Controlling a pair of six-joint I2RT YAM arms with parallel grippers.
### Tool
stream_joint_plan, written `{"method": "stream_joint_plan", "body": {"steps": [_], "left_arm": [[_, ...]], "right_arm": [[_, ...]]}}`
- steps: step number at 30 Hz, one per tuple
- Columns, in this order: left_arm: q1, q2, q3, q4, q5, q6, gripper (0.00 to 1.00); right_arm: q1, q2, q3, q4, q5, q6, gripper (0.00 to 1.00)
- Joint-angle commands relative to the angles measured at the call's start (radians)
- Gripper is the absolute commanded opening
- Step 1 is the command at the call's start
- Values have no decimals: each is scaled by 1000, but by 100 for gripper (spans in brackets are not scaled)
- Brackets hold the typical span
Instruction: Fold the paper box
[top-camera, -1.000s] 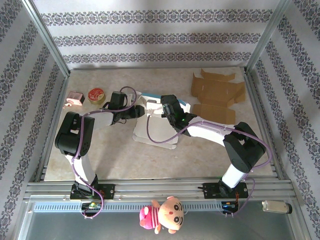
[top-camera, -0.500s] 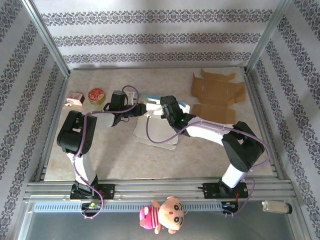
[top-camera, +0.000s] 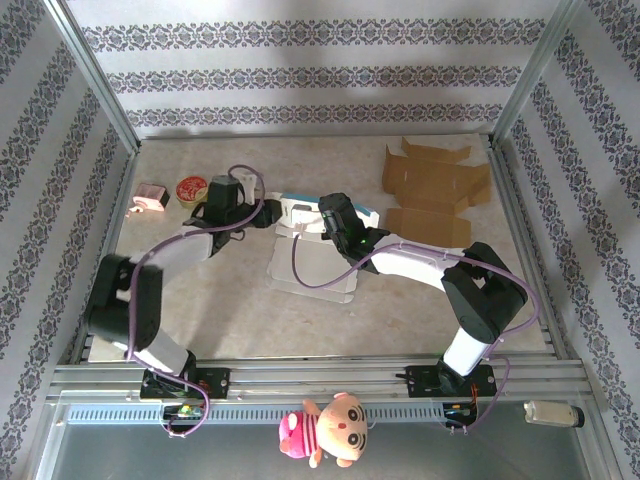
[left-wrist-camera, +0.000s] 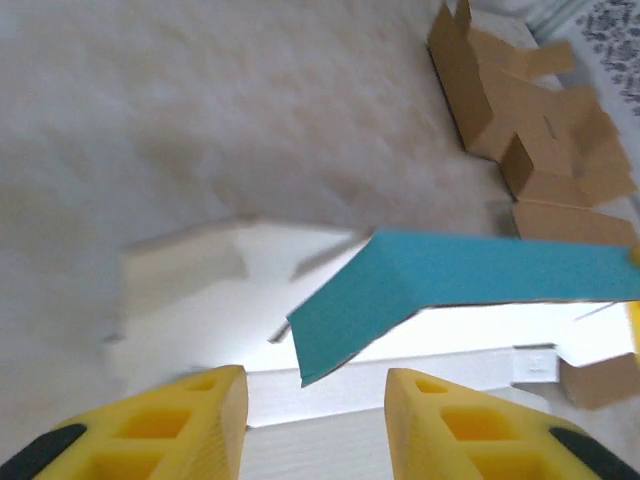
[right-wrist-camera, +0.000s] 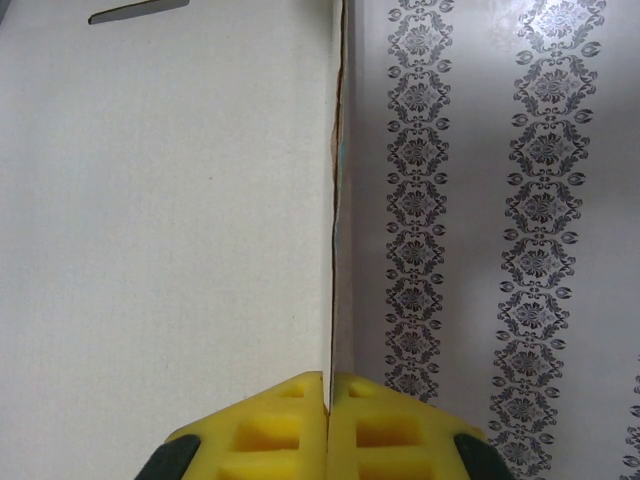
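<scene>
1. Top external: paper box (top-camera: 310, 262) sits mid-worktop (top-camera: 230, 310), white panels partly raised, teal flap (top-camera: 296, 196) along far edge.
2. Left tool (top-camera: 268, 213) reaches in at box's far-left corner. Right tool (top-camera: 303, 224) just beside it on the far panel, the two nearly facing each other.
3. Left wrist: left tool (left-wrist-camera: 315, 400) fingers apart, nothing clamped. White panel visible through the gap; teal flap (left-wrist-camera: 450, 280) tilted up just beyond the yellow fingertips (left-wrist-camera: 215, 400).
4. Right wrist: right tool (right-wrist-camera: 328, 405) fingers pressed together, pinching the thin edge of a white box panel (right-wrist-camera: 160, 200). Patterned wall (right-wrist-camera: 480, 200) behind.
5. Brown cardboard blank (top-camera: 435, 190) lies flat at far right of worktop, well apart from the box.
6. Pink item (top-camera: 150, 197) and round red tin (top-camera: 190, 188) at far left, near left arm's wrist, apart from the box.
</scene>
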Motion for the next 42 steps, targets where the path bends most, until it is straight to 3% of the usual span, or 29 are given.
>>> {"method": "stream_joint_plan", "body": {"steps": [1,5,8,13,17,23,26,28,33,37,41,42], "left_arm": [[32,-42,71,-300,-179,190,46],[45,-6,176,-458,-129,389,57],[48,20,200,-482,-80,526,65],[103,108,258,-465,83,563,83],[111,230,375,-540,71,614,86],[111,337,437,-551,205,690,84],[112,376,471,-552,246,687,79],[111,388,477,-545,261,677,71],[106,389,457,-481,326,606,38],[99,376,438,-461,283,588,19],[88,350,408,-413,226,593,11],[84,340,395,-390,202,607,7]], "right_arm": [[-5,-4,13,8,3,24,0],[-5,4,20,6,-6,28,0],[-5,8,27,5,-14,28,0],[-6,6,26,-1,-23,24,0],[-6,-4,17,-2,-21,22,0],[-5,-7,9,-4,-21,33,0],[-5,-1,16,-5,-22,37,0],[-3,-1,20,-8,-20,38,0],[-1,-2,15,-10,-19,54,0],[5,-4,4,-13,-16,65,2],[16,-12,16,-65,-30,110,15],[21,-25,32,-114,-38,145,28]]}}
